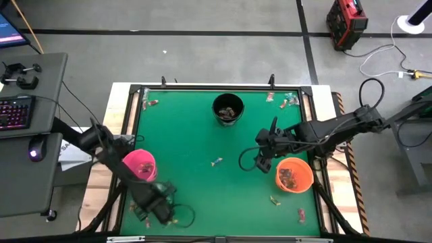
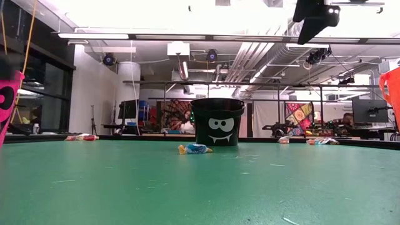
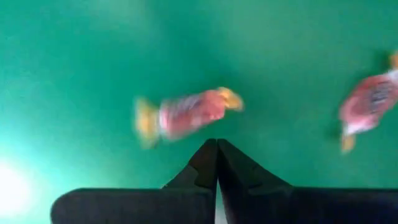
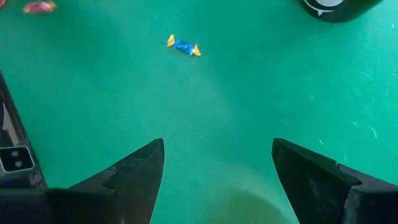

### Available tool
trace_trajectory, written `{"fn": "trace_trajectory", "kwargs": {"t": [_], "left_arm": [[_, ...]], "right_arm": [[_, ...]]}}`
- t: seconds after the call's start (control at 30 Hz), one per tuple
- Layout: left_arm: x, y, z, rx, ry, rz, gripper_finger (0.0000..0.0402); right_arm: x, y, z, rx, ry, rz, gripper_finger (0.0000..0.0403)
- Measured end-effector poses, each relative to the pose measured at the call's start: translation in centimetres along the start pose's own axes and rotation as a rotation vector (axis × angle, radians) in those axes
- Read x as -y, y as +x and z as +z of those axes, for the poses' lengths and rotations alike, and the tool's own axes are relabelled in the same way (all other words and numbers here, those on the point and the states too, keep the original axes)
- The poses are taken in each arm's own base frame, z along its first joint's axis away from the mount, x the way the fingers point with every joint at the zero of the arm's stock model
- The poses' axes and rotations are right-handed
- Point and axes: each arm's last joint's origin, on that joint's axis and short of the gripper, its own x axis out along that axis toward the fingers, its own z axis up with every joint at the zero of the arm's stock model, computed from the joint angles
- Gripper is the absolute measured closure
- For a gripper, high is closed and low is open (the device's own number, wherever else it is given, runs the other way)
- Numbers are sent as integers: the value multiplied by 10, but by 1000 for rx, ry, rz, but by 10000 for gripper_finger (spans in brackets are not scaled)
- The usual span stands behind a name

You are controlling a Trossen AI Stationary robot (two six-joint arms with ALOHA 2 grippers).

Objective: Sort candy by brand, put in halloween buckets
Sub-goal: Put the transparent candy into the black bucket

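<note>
With the left claw (image 3: pixel 216 144) pinched empty at the bench's (image 1: pixel 196 189) seven o'clock and the right claw (image 4: pixel 217 163) wide beside the orange bucket (image 1: pixel 294 175), the central blue candy (image 4: pixel 183 46) looked feather-light, crinkly, best nipped mid-body.

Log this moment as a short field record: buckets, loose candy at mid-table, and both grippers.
black plastic bucket: far side of table, candy inside
orange plastic bucket: right side, candy inside
pink plastic bucket: left side
blue-wrapped candy: loose on the green table, mid-table
left gripper: shut, empty, over red-wrapped candy
right gripper: open, empty, beside orange bucket
</note>
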Motion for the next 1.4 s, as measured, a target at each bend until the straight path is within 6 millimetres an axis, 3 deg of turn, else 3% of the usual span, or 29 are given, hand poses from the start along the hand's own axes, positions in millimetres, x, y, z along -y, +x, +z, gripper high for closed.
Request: {"fn": "trace_trajectory", "kwargs": {"t": [0.2,0.4,0.7,1.2,1.4], "left_arm": [[0,-34,-6,-38,-95,-95,401],[26,-39,-13,-90,-146,-217,401],[69,-16,-30,-156,35,-273,401],[66,23,-57,-233,45,-269,401],[59,18,-47,-146,103,-198,401]], "right_arm": [[0,0,0,6,-5,-6,112],[0,0,0,23,-28,-22,112],[1,0,2,59,-19,-50,112],[-1,0,3,80,40,-35,112],[-1,0,4,86,58,-32,112]]}}
